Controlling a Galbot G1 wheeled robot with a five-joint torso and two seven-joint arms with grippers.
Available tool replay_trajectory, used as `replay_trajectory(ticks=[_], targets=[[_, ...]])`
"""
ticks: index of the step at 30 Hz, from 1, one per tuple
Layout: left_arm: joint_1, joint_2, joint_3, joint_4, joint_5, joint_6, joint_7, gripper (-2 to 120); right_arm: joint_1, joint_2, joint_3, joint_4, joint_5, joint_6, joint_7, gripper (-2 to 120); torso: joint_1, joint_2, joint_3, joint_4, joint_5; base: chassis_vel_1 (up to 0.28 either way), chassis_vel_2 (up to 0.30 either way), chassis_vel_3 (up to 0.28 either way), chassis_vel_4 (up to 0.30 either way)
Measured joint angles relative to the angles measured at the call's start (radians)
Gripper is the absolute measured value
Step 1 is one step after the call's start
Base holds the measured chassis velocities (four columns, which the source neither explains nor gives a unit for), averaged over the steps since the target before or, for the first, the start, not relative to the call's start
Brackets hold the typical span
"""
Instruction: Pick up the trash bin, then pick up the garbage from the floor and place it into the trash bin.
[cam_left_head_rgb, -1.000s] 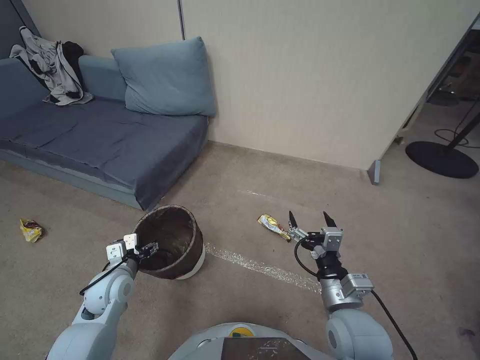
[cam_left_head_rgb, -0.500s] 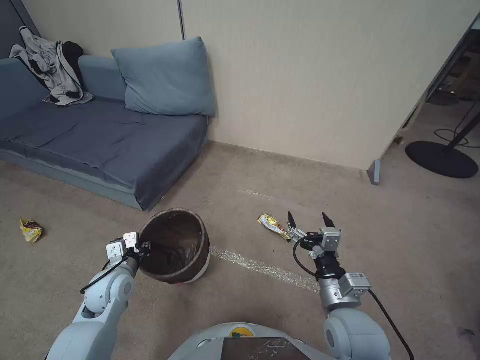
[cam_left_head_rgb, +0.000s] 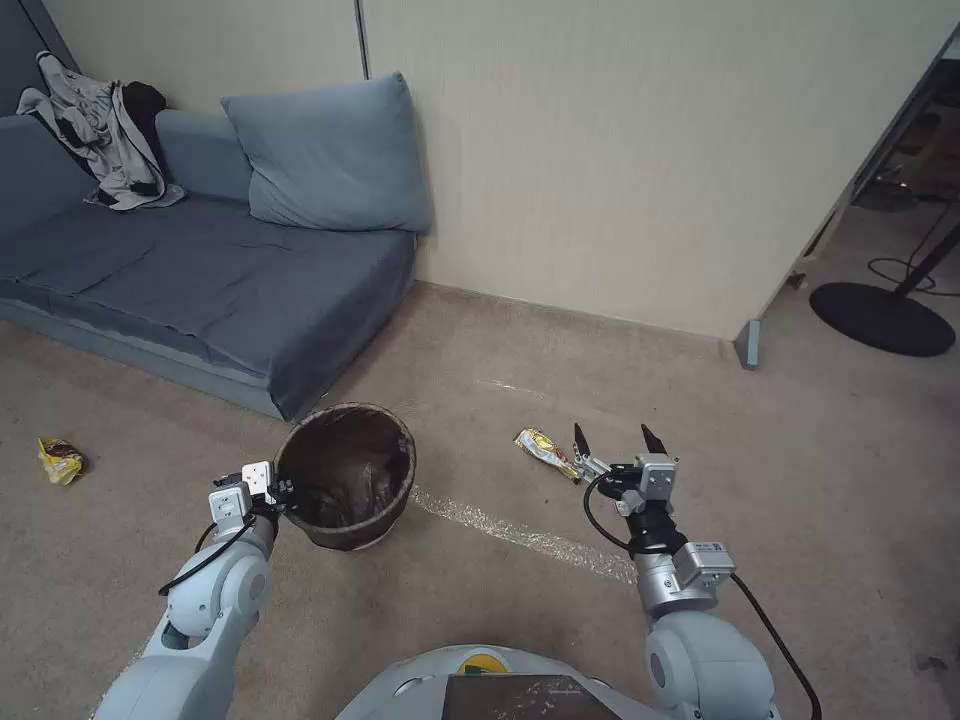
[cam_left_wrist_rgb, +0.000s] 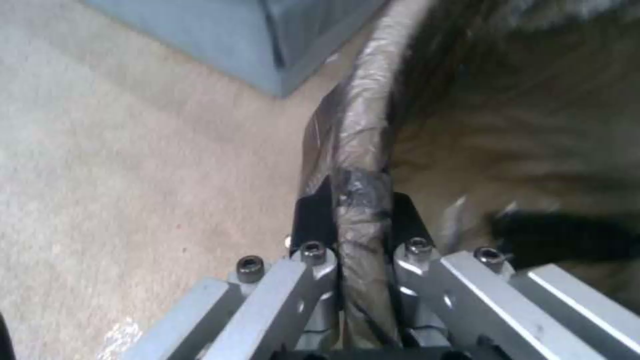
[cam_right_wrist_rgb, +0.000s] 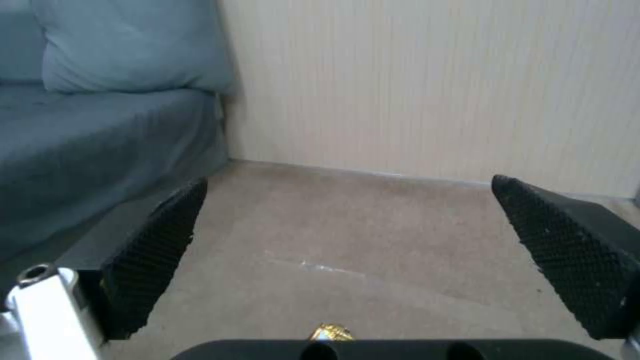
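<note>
On the carpet (cam_left_head_rgb: 500, 620) in front of the blue sofa (cam_left_head_rgb: 200, 270), we note the trash bin (cam_left_head_rgb: 345, 475), lined with a dark brown bag, tilted with its mouth leaning toward us. Our left gripper (cam_left_head_rgb: 283, 492) is clamped on the bin's left rim; the left wrist view confirms it, with the bag-covered rim (cam_left_wrist_rgb: 360, 165) pinched between the two fingers (cam_left_wrist_rgb: 313, 220). Whether the bin's base touches the carpet we cannot tell. Our right gripper (cam_left_head_rgb: 612, 440) hovers spread wide and empty, its dark fingertips (cam_right_wrist_rgb: 157, 240) well apart, just beside a yellow wrapper (cam_left_head_rgb: 545, 450) lying on the floor. A second yellow wrapper (cam_left_head_rgb: 60, 460) lies far to the left, near the sofa's front edge.
</note>
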Motion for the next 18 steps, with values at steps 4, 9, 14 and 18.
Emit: replay_trajectory(ticks=[4,9,14,18], targets=[[0.04,-0.004,-0.001,-0.081,-0.007,-0.022,-0.001,3,0.001,-0.006,0.002,0.003,0.006,-0.002,0.001,100,0.0,0.0,0.0,0.0003,0.0003,0.0,0.0,0.0,0.0],[0.081,-0.008,-0.008,-0.202,-0.011,-0.049,-0.004,3,0.003,-0.013,0.003,0.008,0.012,-0.006,0.004,100,0.0,0.0,0.0,0.0001,0.0004,0.0,0.0,0.0,0.0],[0.092,-0.003,-0.009,-0.264,-0.009,-0.051,-0.01,3,0.003,-0.013,0.005,0.014,0.013,-0.007,0.009,100,0.0,0.0,0.0,0.0,0.0004,0.0,0.0,0.0,0.0],[0.102,0.001,-0.008,-0.319,0.003,-0.053,-0.026,3,-0.001,-0.014,0.011,0.02,0.013,-0.008,0.018,100,0.0,0.0,0.0,0.0001,0.0004,0.0,0.0,0.0,0.0]])
